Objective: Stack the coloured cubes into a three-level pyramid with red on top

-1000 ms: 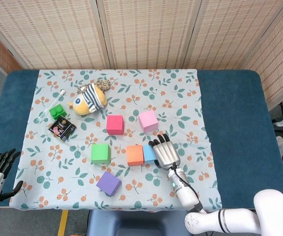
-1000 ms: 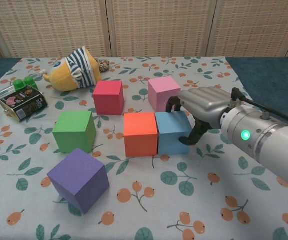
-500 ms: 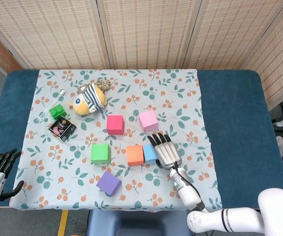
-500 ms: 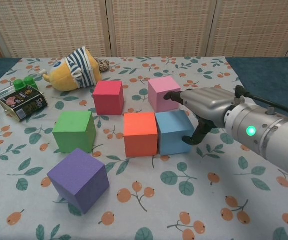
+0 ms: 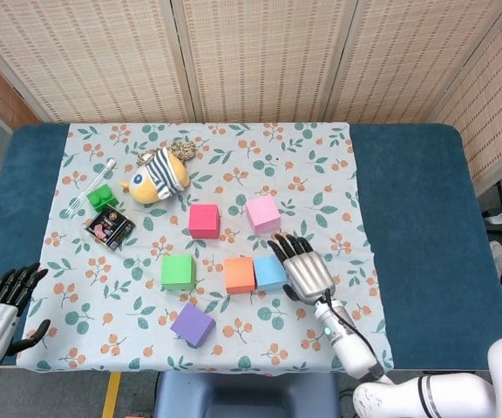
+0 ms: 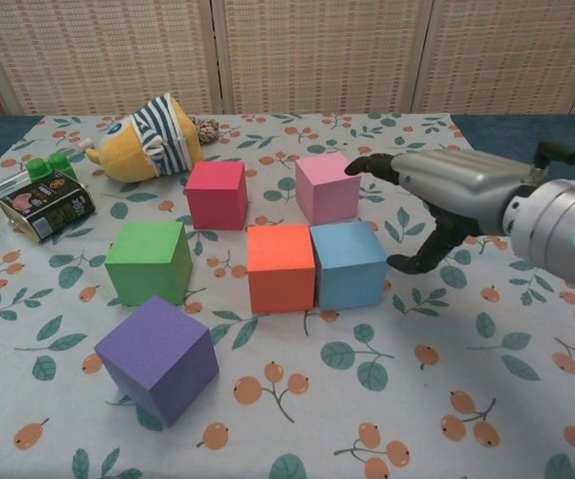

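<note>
Cubes lie singly on the floral cloth point(image 5: 321, 165), none stacked. Red cube point(image 5: 204, 220) sits at the far centre, with the pink cube point(image 5: 263, 213) to its right and apart from it. Orange cube point(image 5: 239, 274) and blue cube point(image 5: 269, 272) stand side by side nearer the robot, faces touching. Green cube point(image 5: 178, 272) stands to the left of the orange cube, apart from it. Purple cube point(image 5: 193, 324) lies nearest, left of centre, turned at an angle.

Right hand point(image 6: 442, 195) hovers just right of the blue cube, palm down, fingers extended and spread, thumb hanging below; it holds nothing and does not touch the blue cube. Left hand point(image 5: 3, 309) is at the near left edge of the table point(image 5: 417, 218), fingers apart and holding nothing.

Plush toy point(image 5: 157, 176), small green block point(image 5: 102, 196) and a dark packet point(image 5: 110, 228) occupy the far left of the cloth
</note>
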`<state>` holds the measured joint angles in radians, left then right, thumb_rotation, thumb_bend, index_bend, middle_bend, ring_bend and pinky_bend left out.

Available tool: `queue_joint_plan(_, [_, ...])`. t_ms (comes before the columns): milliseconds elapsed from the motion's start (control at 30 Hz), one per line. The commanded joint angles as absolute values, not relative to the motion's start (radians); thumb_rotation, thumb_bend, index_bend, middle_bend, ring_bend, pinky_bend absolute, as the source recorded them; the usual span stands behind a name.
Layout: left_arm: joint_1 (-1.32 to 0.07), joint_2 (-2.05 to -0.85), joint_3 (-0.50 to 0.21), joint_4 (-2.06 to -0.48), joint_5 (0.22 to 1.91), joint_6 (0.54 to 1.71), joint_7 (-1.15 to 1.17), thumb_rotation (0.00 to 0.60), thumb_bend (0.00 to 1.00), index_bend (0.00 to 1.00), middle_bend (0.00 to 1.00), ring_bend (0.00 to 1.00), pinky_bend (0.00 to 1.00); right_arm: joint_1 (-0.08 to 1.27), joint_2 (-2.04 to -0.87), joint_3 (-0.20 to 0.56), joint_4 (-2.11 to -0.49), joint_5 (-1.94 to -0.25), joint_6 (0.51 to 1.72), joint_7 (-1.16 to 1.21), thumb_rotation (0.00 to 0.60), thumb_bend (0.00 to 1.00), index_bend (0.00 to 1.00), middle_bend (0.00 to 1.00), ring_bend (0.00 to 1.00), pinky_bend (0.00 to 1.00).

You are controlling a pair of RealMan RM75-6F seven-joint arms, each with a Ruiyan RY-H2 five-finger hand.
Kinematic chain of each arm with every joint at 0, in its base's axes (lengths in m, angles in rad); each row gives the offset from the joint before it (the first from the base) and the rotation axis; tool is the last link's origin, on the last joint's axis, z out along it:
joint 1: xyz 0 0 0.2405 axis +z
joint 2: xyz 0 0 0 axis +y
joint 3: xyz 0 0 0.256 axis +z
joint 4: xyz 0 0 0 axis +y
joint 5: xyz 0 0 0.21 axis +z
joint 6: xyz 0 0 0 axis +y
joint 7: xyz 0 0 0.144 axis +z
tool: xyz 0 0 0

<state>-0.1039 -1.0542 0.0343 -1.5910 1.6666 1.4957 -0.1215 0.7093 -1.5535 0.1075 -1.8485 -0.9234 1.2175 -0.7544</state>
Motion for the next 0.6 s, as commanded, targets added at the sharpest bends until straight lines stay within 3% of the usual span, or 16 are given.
queue_joint_plan(33, [-0.120,-1.081,0.042,-1.560,1.711,1.501,-0.146,0.600,0.37,0.00,0.00,0.00,0.07,0.583,-1.410,-0.014,-1.917,-1.180,1.309,-0.566,0.600,0.23,0.00,0.00,0.00,0.07])
queue_joint_plan(233, [-0.219,-1.142,0.077,-1.523,1.789,1.362,-0.189,0.600,0.37,0.00,0.00,0.00,0.08,0.353,-1.267,-0.202,-1.766,-1.508,1.559,-0.253,0.600,0.23,0.00,0.00,0.00,0.04])
queue_joint_plan(367, [-0.288,-1.179,0.063,-1.546,1.773,1.256,-0.159,0.600,0.37,0.00,0.00,0.00,0.08,0.244,-1.262,-0.219,-1.629,-1.553,1.679,-0.087,0.600,0.23,0.00,0.00,0.00,0.04])
queue_joint_plan(600, [-0.393,-1.214,-0.005,-1.625,1.684,1.117,-0.100,0.600,0.37,0.00,0.03,0.00,0.08,0.214,-1.221,-0.205,-1.593,-1.602,1.671,-0.032,0.600,0.23,0.00,0.00,0.00,0.03])
